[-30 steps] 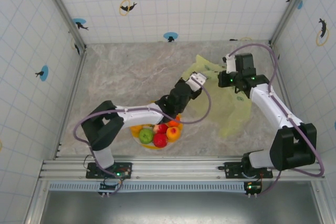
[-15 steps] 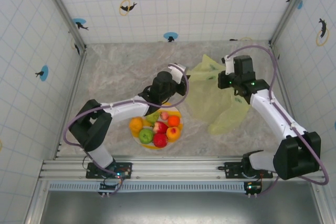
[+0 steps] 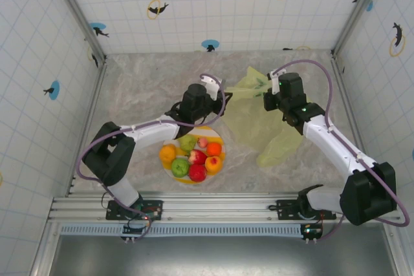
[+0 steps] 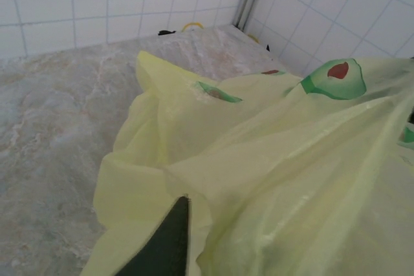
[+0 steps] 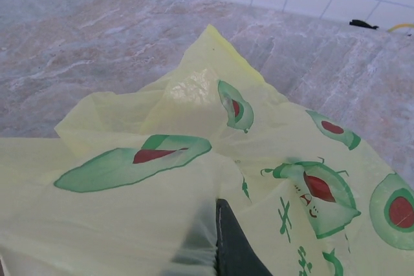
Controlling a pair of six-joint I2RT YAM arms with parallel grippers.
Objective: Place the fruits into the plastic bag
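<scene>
Right fingers [image 5: 234, 247]: pressed together, pinching a fold of the plastic bag [image 3: 259, 117]. The film drapes right over the one dark tip that shows in the wrist view. The pinch is at the bag's raised far edge, probably to hold that side off the surface [image 3: 142, 88] so a mouth can be pulled open. Left fingers [image 4: 167, 244]: one dark tip shows low in the wrist view, with the bag's crumpled side directly ahead of it. They are slightly apart and opening, but I can't tell whether they touch the film. Seen from above, they sit just beside the bag edge facing the right fingers, which looks like just letting go of the rim. The bag hangs and spreads between the two sets of fingers, then trails off behind the right fingers toward the arm bases, flat and crumpled. The fruits [image 3: 194, 158] are all on the striped plate [image 3: 183, 180], behind the left fingers and beside that forearm. They are near the bag's trailing end and none is in the bag. Hard to make out: where the bag's opening actually is, whether anything is inside it, the second finger on each side, and the exact fruit count, roughly seven or eight, tightly packed.
</scene>
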